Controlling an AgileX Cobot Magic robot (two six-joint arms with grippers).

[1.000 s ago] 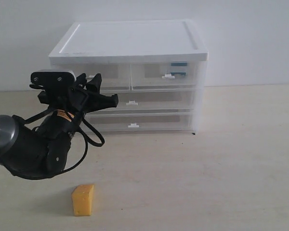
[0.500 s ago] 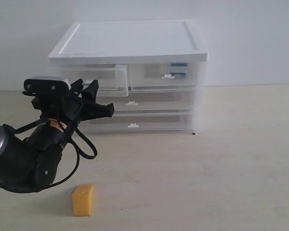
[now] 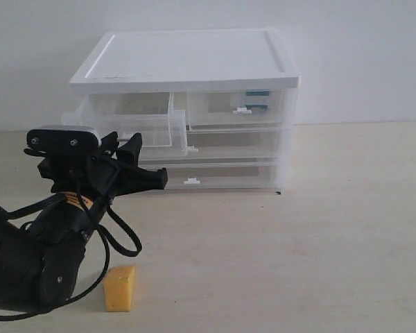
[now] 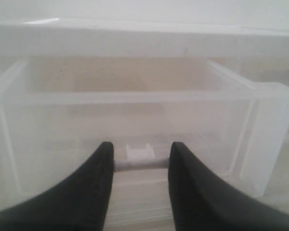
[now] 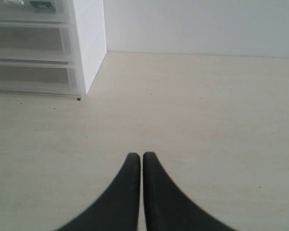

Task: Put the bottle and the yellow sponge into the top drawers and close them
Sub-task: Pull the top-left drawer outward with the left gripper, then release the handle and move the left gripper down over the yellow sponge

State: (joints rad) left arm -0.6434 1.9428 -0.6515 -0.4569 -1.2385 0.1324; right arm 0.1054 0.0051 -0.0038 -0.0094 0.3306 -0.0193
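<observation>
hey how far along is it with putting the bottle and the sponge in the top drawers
Done, it seems: the bottle shows as a teal shape behind the shut top right drawer. In hand: the top left drawer stands pulled out, with the left pincer at its white handle. The right pincer is idle over the table. Left: the yellow sponge sits on the table and must go in, then that drawer shut.

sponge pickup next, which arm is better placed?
Left, probably. The left end effector hangs at the opened top-left drawer, with the yellow sponge on the table just below it. The right end effector is shut over bare table beside the cabinet; no sponge in its wrist view.
</observation>
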